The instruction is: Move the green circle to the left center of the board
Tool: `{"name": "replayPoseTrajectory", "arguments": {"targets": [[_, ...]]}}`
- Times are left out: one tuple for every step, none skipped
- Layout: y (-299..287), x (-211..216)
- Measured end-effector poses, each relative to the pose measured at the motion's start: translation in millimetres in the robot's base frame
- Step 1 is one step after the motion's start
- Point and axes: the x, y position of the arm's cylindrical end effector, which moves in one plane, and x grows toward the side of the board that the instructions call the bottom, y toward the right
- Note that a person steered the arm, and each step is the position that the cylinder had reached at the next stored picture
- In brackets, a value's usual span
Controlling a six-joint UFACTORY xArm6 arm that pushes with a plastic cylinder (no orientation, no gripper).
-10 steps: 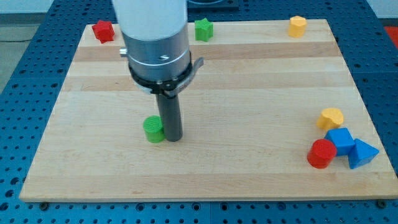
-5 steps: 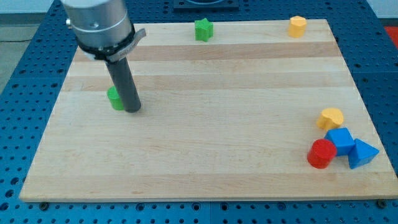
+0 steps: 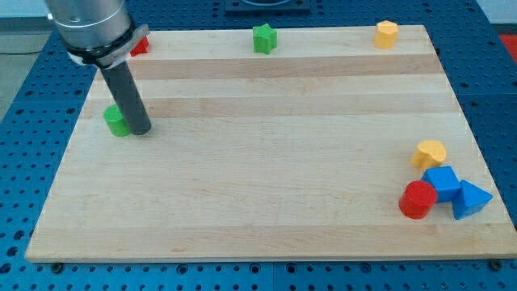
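Note:
The green circle point(image 3: 115, 120) lies near the board's left edge, about mid-height in the view. My tip point(image 3: 139, 130) rests on the board right against the circle's right side, and the dark rod rises from it up and to the left. The rod hides the circle's right edge.
A green star point(image 3: 263, 38) and a yellow block point(image 3: 387, 33) sit along the top edge. A red block point(image 3: 140, 45) shows partly behind the arm at the top left. A yellow block point(image 3: 430, 153), a red cylinder point(image 3: 418, 200), a blue cube point(image 3: 442, 182) and a blue triangle point(image 3: 472, 199) cluster at the lower right. The board's left edge point(image 3: 71, 145) is close to the circle.
My tip has swept from the board's lower middle to the upper left, pushing the green circle ahead of it to near the left edge.

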Motion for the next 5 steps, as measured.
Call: {"name": "replayPoseTrajectory", "arguments": {"targets": [[-12.5, 19.1], [-30.9, 30.0], [-34.3, 19.9], [-34.3, 8.7], [-30.8, 8.7]]}}
